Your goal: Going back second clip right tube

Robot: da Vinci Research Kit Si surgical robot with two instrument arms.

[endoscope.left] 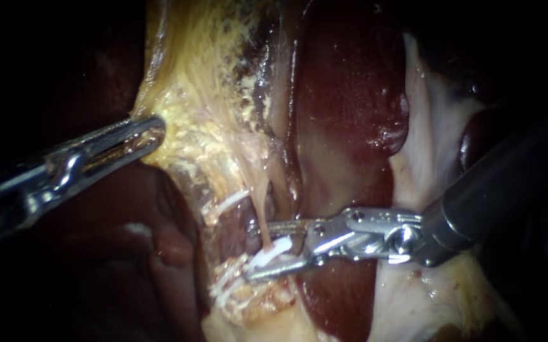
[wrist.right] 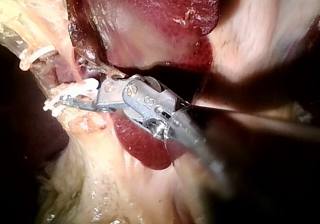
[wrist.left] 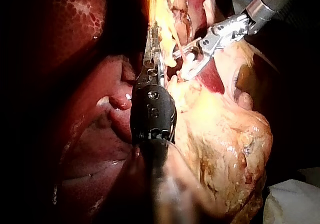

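A thin pinkish tube (endoscope.left: 264, 218) runs down between the liver and the yellow fatty tissue (endoscope.left: 204, 101). A white clip (endoscope.left: 273, 252) sits across the tube. My right instrument (endoscope.left: 252, 251) comes in from the right, and its jaws stand open, one on each side of that clip, with a gap showing. The right wrist view shows the same clip (wrist.right: 75, 90) between the open jaws (wrist.right: 67, 94). A second white clip (endoscope.left: 231, 201) lies higher up and to the left. My left instrument (endoscope.left: 150, 134) is shut on the edge of the yellow tissue and holds it taut.
Dark red liver (endoscope.left: 350, 82) fills the upper middle, and another lobe (endoscope.left: 154, 247) lies below the left instrument. Pale whitish tissue (endoscope.left: 432, 145) runs behind the right shaft (endoscope.left: 495, 190). More white strands (endoscope.left: 226, 285) lie on the fat below the jaws.
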